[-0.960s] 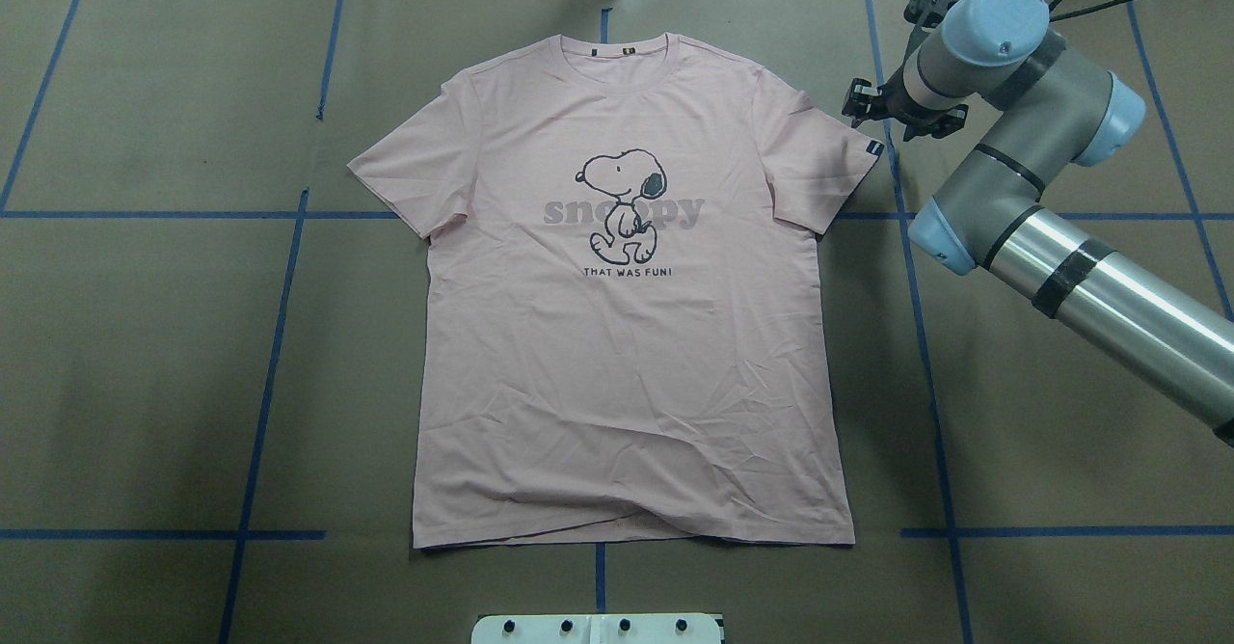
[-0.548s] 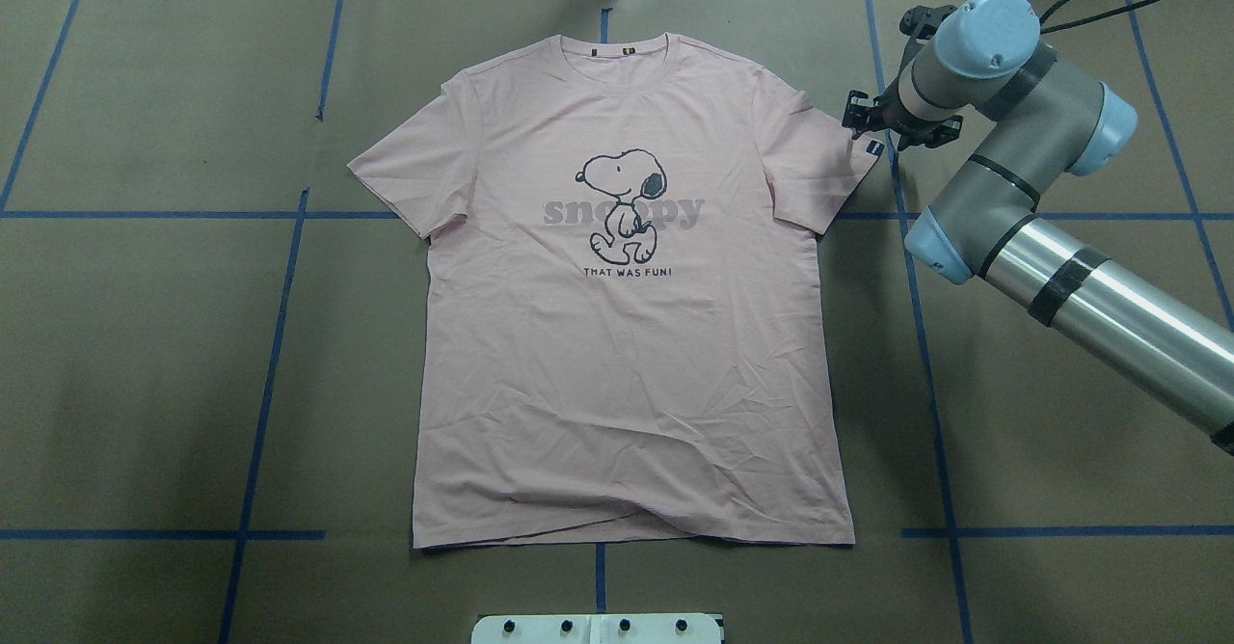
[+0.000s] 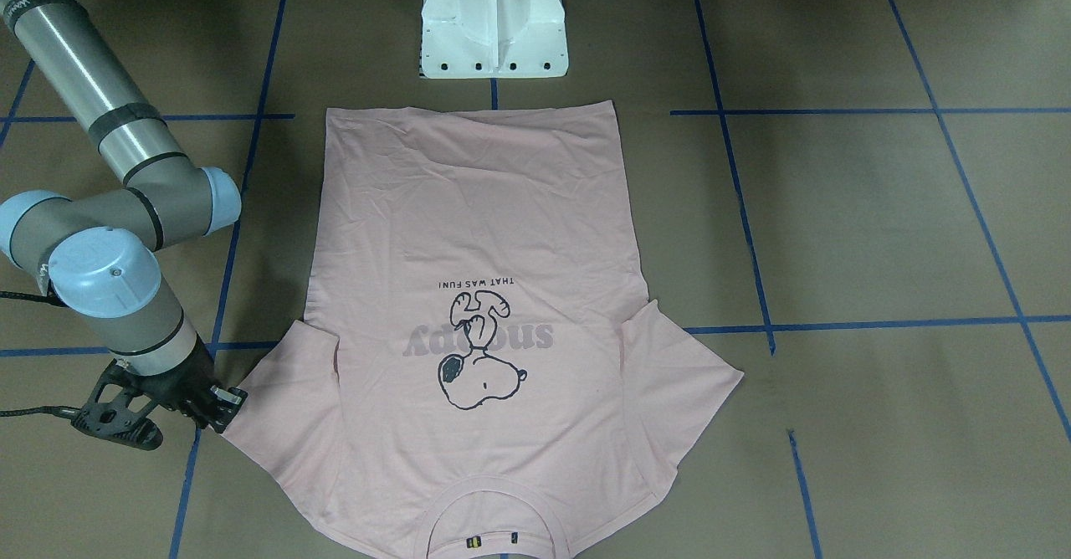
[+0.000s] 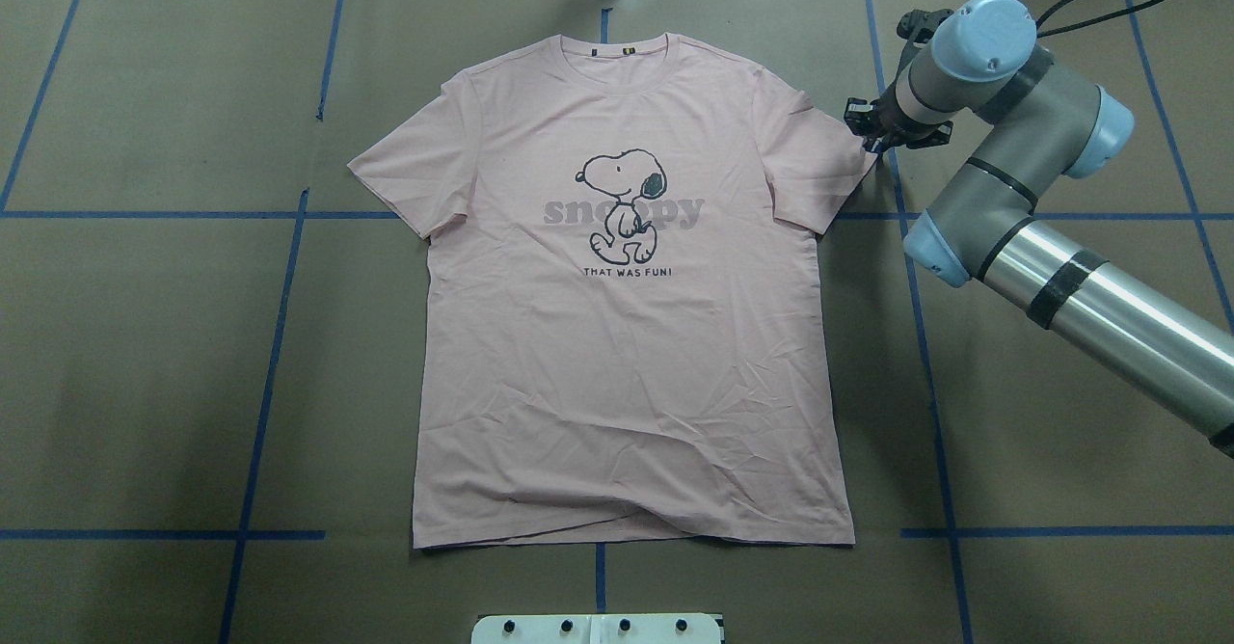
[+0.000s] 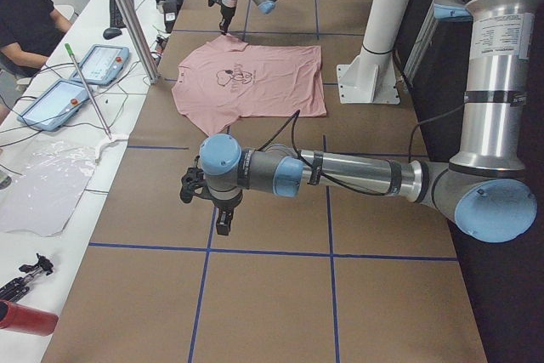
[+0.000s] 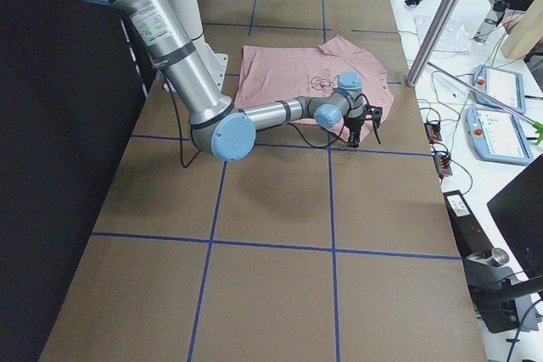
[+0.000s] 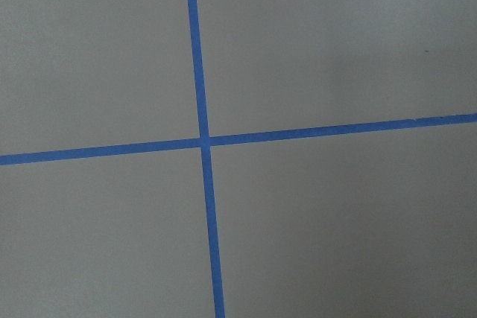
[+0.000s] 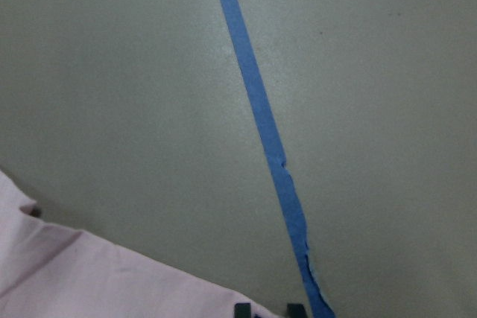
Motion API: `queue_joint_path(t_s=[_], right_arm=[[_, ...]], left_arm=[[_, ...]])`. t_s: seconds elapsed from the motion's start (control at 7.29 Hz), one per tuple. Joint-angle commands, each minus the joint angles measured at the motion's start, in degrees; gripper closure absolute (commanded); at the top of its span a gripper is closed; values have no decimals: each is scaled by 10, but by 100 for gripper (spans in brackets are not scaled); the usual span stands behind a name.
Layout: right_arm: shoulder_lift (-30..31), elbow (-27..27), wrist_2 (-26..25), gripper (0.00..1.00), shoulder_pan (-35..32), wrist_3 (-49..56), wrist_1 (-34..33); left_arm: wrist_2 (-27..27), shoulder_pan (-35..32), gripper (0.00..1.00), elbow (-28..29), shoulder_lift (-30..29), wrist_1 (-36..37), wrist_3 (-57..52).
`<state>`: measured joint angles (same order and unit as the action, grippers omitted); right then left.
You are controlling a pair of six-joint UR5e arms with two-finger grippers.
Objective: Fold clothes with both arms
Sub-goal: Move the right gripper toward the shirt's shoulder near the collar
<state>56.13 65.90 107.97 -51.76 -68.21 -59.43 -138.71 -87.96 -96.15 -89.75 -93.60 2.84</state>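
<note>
**No fold made yet**

The T-shirt [image 4: 627, 335] lies flat, print up, mid-counter [image 4: 145, 335]. My right claw [image 4: 872, 138] is at its sleeve tip; I can't tell whether it grips. The left claw [image 5: 223, 220] hangs well apart, opening unreadable. Every fold is left to do.

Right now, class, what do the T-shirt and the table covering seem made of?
T-shirt: soft matte knit, likely cotton; it lies limp with fine creases. Table covering: probably matte brown paper or card; flat, dull, without sheen.
</note>
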Motion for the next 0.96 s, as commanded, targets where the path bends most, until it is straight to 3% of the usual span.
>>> queue_joint_path(t_s=[0.0, 0.27, 0.41, 0.55, 0.69, 0.82], right_arm=[[-3, 12, 5, 100, 0, 0, -2], [-50, 29, 6, 100, 21, -42, -20], [-84, 25, -20, 100, 63, -99, -24], [-121, -6, -80, 100, 92, -110, -24], [-144, -44, -104, 100, 100, -104, -20], [-152, -62, -123, 1, 99, -73, -16]], left_arm=[[-1, 0, 0, 0, 1, 0, 0], [-1, 0, 0, -1, 0, 0, 0], [-1, 0, 0, 0, 0, 0, 1], [-1, 1, 0, 0, -1, 0, 1], [-8, 1, 0, -1, -2, 0, 3], [-44, 1, 0, 0, -3, -6, 5]])
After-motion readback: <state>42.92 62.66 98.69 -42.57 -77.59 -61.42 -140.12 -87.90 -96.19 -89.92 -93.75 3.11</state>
